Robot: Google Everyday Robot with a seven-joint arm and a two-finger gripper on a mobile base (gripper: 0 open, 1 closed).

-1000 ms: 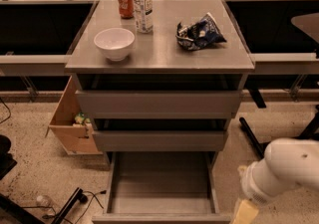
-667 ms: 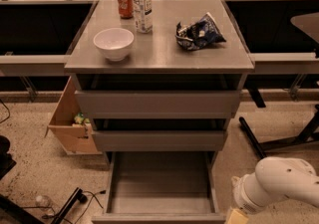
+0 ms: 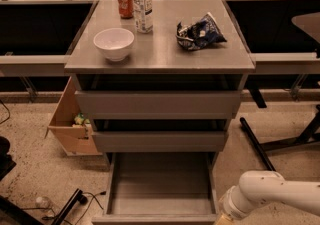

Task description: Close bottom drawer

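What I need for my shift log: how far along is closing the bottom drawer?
Nothing looks done: the bottom drawer stands pulled far out, its tray showing. In hand: the arm is low beside its right front corner, the gripper at the picture's bottom edge. Left: push the front in.

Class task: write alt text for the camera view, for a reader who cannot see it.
The bottom drawer is pulled wide open, and the gripper sits at the picture's bottom edge beside the drawer's front corner. A bowl, bottle, can and crumpled bag stand on the cabinet top.
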